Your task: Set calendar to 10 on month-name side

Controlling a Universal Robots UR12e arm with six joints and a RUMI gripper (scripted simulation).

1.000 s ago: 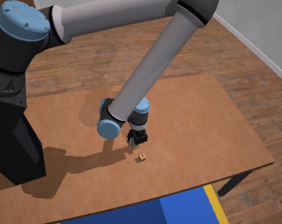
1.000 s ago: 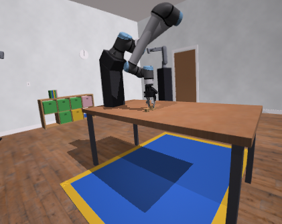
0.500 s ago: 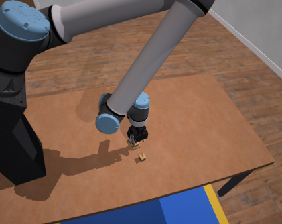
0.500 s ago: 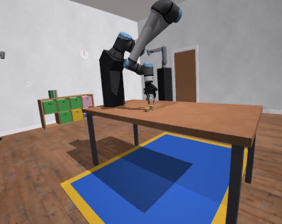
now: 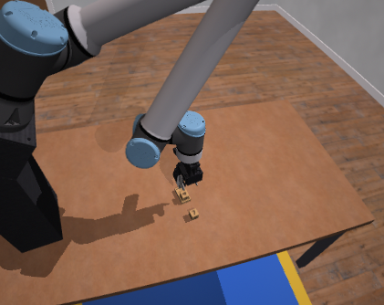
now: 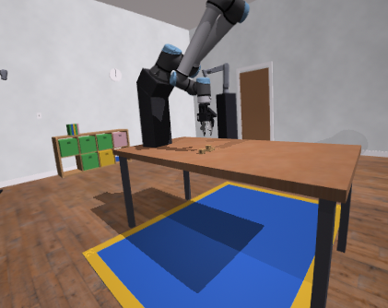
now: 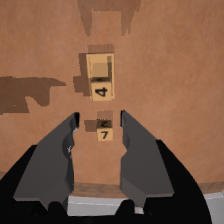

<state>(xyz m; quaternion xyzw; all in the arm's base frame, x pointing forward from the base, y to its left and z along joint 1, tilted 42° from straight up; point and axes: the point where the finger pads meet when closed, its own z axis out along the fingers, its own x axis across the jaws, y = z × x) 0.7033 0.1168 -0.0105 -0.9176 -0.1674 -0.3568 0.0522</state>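
Observation:
A small tan tray (image 5: 183, 202) (image 7: 88, 62) lies on the wooden table (image 5: 271, 161). One cube (image 7: 101, 91) sits in the tray's near slot with a 4 showing. The far slot looks empty. A second cube (image 5: 194, 214) (image 7: 104, 134) lies loose on the table just in front of the tray, with a 7 showing. My gripper (image 5: 185, 184) (image 6: 206, 132) (image 7: 100, 112) hangs above the table over the tray and the loose cube. Its fingers stand apart with nothing between them. In the exterior view the tray and cube (image 6: 204, 150) are a small tan cluster.
The arm's black base (image 5: 15, 170) stands at the table's left side. A blue and yellow mat (image 6: 209, 250) lies on the floor under the table. A shelf with coloured boxes (image 6: 91, 150) stands by the wall.

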